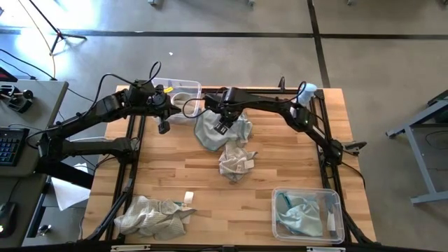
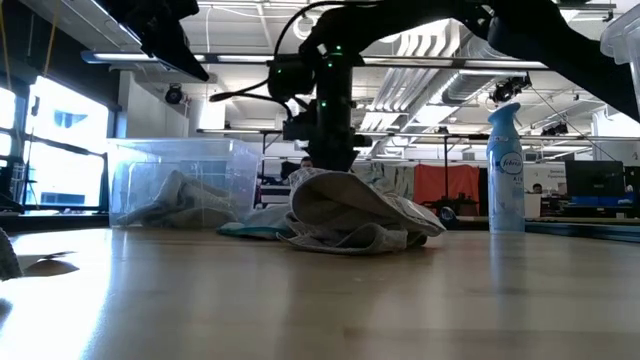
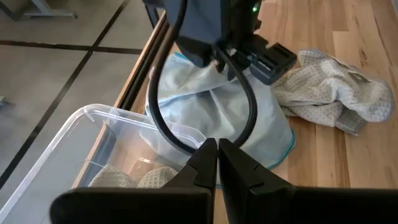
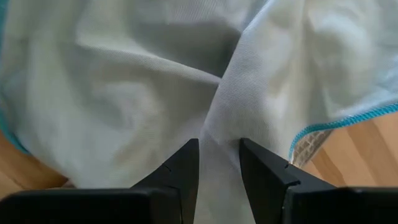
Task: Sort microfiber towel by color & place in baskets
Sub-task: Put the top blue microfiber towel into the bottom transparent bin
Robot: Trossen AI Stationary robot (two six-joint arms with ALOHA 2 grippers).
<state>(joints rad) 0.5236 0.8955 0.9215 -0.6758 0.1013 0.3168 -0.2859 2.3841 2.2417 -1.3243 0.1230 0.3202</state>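
**Pale teal towel under the right gripper at the table's far middle**

Pale teal towel (image 1: 210,129) sits around 12 o'clock from table centre. Nearest edge first: a beige-grey towel (image 1: 150,215) lies at 7 o'clock and a clear basket (image 1: 329,196) with teal cloth at 5. Mid-table there's another beige-grey towel (image 1: 236,162). The right gripper (image 4: 219,163) is closing its fingers on a fold of the teal one. Past it at 11, the left gripper (image 3: 217,162), fingers together and empty, hovers by the far basket (image 1: 183,89).

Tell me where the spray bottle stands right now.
In the high view the spray bottle stands upright at the table's far right corner, beside the right arm; in the low view it is right of the towel pile.
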